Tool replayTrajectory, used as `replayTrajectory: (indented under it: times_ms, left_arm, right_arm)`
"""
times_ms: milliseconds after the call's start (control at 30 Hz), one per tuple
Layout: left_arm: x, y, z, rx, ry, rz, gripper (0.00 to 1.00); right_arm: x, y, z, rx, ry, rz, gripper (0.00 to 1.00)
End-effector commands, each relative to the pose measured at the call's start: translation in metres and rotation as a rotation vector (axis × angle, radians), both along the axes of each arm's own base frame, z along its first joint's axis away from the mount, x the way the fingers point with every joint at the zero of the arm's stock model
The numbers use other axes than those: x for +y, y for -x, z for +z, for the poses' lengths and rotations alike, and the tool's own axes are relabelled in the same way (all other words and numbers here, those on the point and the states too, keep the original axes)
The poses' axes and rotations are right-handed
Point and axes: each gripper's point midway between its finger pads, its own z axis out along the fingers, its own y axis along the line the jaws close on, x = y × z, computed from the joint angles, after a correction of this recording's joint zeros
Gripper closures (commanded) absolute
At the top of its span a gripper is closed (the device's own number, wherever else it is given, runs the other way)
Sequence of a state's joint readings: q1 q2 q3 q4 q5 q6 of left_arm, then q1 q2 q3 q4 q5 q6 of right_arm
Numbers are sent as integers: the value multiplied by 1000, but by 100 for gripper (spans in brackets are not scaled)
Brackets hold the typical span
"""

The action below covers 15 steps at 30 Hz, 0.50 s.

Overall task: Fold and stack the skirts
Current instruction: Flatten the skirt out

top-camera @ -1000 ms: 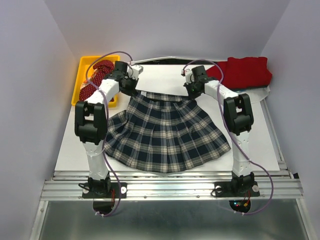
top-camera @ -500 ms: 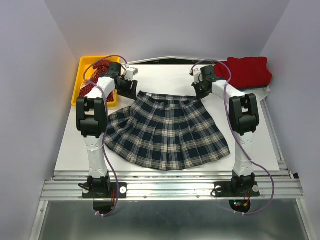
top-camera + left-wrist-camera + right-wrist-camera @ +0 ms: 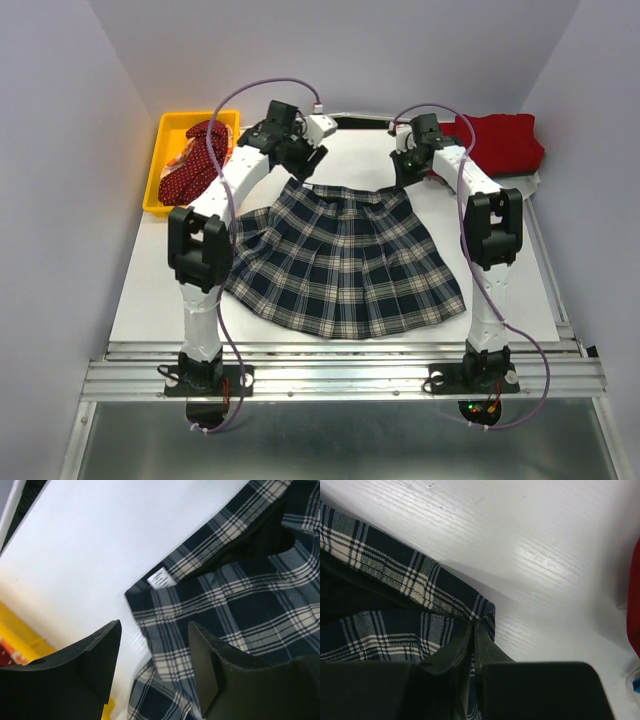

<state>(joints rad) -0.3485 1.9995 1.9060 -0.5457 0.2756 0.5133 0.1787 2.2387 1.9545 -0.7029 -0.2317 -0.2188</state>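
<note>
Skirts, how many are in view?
3: the plaid skirt spread flat mid-table, a plain red skirt at far right, a dotted dark red skirt in the yellow bin far left. Others may hide beneath it.

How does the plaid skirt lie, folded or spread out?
Spread out: the plaid skirt lies fanned flat on the table, waistband and whole hem showing.

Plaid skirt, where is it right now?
Top view: the plaid skirt lies spread across the middle of the table, waistband at the far side, yellow bin far-left, red skirt far-right.
</note>
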Motion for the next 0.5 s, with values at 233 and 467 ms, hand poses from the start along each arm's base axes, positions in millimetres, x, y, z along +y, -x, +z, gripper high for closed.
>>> replayTrajectory:
  times_ms: [233,467]
  left_arm:
    - [-29,-10,-74,98,-158,35,29]
    - [-30,-26,-96,95,-181,85,19]
  right_arm:
    - [2,7,2,27,6,-4,94]
    - [-1,11,-15,58,28,-8,95]
